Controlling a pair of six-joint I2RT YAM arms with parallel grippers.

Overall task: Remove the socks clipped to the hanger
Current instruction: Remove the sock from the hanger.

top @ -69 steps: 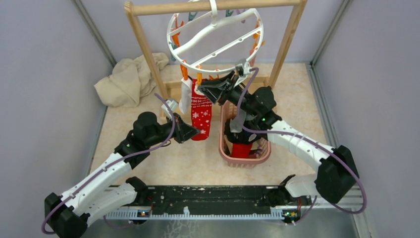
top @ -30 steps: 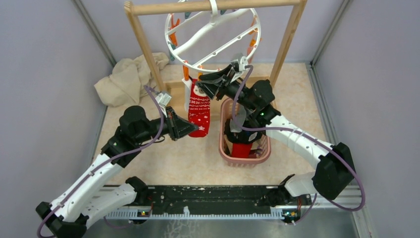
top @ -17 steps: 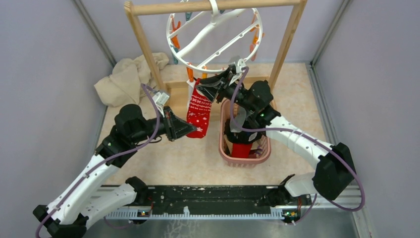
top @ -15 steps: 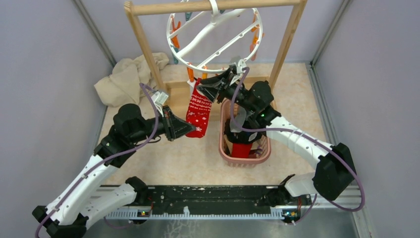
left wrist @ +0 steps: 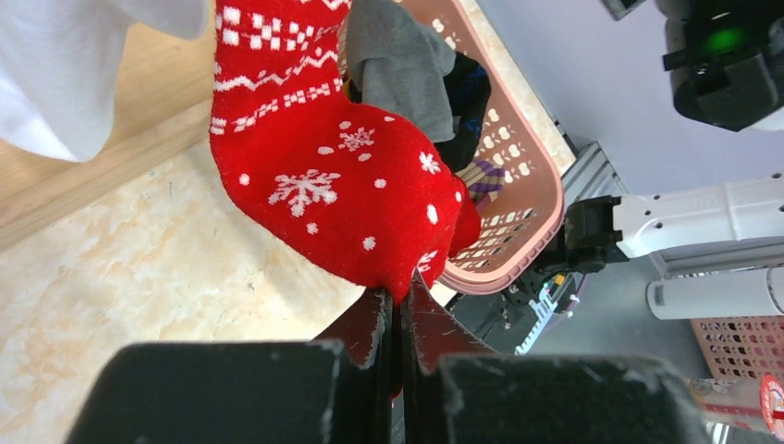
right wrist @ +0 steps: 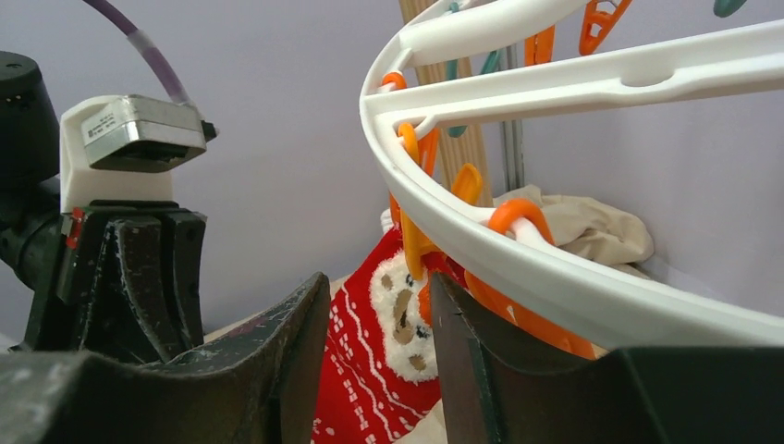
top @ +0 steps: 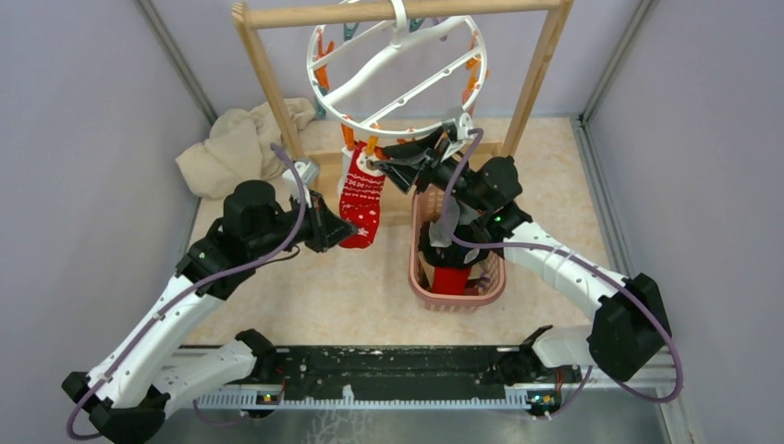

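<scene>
The white ring hanger (top: 398,79) hangs from the wooden rack bar. A red sock with white snowflake pattern (top: 361,199) hangs from an orange clip (right wrist: 416,236) on the ring's near edge (right wrist: 518,273). A white sock (top: 349,166) hangs just behind it. My left gripper (left wrist: 396,298) is shut on the red sock's toe (left wrist: 370,203); it shows left of the sock from above (top: 340,236). My right gripper (right wrist: 379,287) is open, its jaws either side of the clip and the sock's top (right wrist: 393,305), just under the ring (top: 388,165).
A pink lattice basket (top: 490,294) with grey, black and red socks stands under my right arm; it also shows in the left wrist view (left wrist: 527,166). The wooden rack posts (top: 273,102) flank the hanger. A beige cloth (top: 236,148) lies at the back left.
My left gripper has moved left and back with the sock's toe, so the sock hangs straighter. The ring has swung. My right gripper has barely moved, still at the clip.
</scene>
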